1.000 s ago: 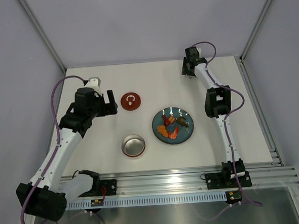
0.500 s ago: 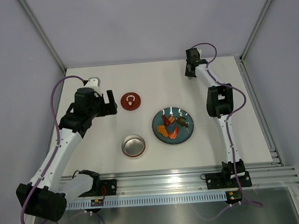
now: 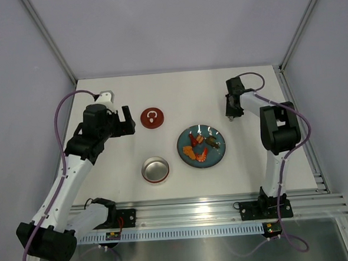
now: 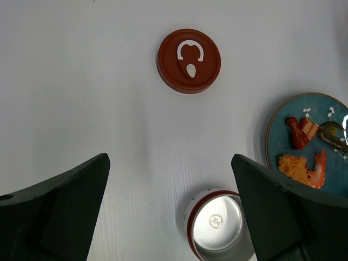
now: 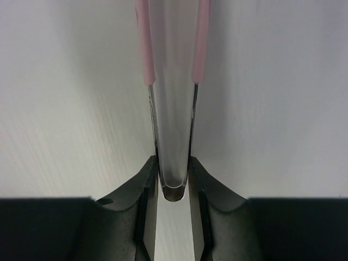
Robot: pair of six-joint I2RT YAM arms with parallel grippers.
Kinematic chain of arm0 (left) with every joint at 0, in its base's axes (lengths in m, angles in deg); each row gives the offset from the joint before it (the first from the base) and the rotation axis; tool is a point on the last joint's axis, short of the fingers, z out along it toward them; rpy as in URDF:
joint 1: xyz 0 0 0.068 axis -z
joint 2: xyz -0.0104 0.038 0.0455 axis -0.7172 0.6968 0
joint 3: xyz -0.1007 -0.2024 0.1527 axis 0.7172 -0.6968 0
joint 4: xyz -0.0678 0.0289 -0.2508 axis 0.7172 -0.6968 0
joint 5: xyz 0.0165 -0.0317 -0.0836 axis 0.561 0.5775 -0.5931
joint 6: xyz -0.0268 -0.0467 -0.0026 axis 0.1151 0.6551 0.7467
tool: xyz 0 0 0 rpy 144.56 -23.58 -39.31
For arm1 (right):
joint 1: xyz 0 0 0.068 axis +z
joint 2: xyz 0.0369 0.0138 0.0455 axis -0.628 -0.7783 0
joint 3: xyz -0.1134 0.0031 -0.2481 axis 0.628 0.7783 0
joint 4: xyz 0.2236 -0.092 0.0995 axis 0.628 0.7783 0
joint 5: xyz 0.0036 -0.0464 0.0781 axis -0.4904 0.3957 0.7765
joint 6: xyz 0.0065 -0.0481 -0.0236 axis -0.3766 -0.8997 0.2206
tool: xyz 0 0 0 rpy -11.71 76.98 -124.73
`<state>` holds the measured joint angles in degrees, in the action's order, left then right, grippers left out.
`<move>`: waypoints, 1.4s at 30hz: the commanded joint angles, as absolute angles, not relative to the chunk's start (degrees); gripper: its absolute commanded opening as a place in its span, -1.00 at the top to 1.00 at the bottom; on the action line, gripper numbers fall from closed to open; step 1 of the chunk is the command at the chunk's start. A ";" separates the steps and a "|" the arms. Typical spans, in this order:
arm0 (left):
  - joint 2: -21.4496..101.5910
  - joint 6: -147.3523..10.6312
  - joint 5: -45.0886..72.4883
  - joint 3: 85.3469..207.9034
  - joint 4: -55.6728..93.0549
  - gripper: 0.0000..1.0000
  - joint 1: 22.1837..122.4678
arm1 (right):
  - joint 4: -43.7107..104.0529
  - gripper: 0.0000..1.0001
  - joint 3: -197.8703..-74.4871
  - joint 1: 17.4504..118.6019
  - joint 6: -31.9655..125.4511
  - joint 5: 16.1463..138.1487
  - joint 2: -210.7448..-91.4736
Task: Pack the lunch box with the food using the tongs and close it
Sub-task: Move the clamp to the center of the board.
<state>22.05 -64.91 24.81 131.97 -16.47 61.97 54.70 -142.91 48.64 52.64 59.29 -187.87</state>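
right fingers (image 5: 145, 187) clamped the tongs (image 5: 172, 136) at their bend, near the teal plate (image 3: 217, 156); left fingers (image 4: 60, 212) gaped empty. keeping tongs level, tips toward the food (image 3: 199, 148), seemed wisest.

Lunch box (image 4: 217, 228): polished steel, mirror-bright inside. Lid (image 4: 188, 61): dark red, smooth satin. Plate (image 4: 277, 136): teal glaze, glossy. Tongs (image 5: 174, 182): bright metal arms, matt pink sleeves. Right gripper (image 5: 173, 160) fingers (image 5: 142, 187): black matt plastic. Table (image 4: 81, 81): white, matt, faintly grained

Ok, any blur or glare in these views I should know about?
Right wrist: the tongs, gripped by the right claw, look slightly blurred this close. Left wrist: the lunch box glints brightly inside. Top external: even light, faint shadows.
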 commanded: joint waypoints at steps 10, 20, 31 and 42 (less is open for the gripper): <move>17.84 -63.86 20.64 130.88 -14.09 -0.98 62.53 | 58.85 0.49 -121.39 48.48 55.22 61.42 -169.35; 16.17 -63.51 19.50 129.92 -14.35 -0.98 62.79 | 55.25 -0.72 -117.15 48.39 57.42 58.70 -162.06; 15.47 -63.68 19.85 130.62 -15.14 -0.98 62.79 | 48.65 -0.82 -117.13 48.39 59.18 56.41 -163.97; 15.73 -63.77 20.03 130.88 -15.14 -0.98 62.79 | 51.46 -0.68 -121.36 48.30 60.76 55.09 -169.43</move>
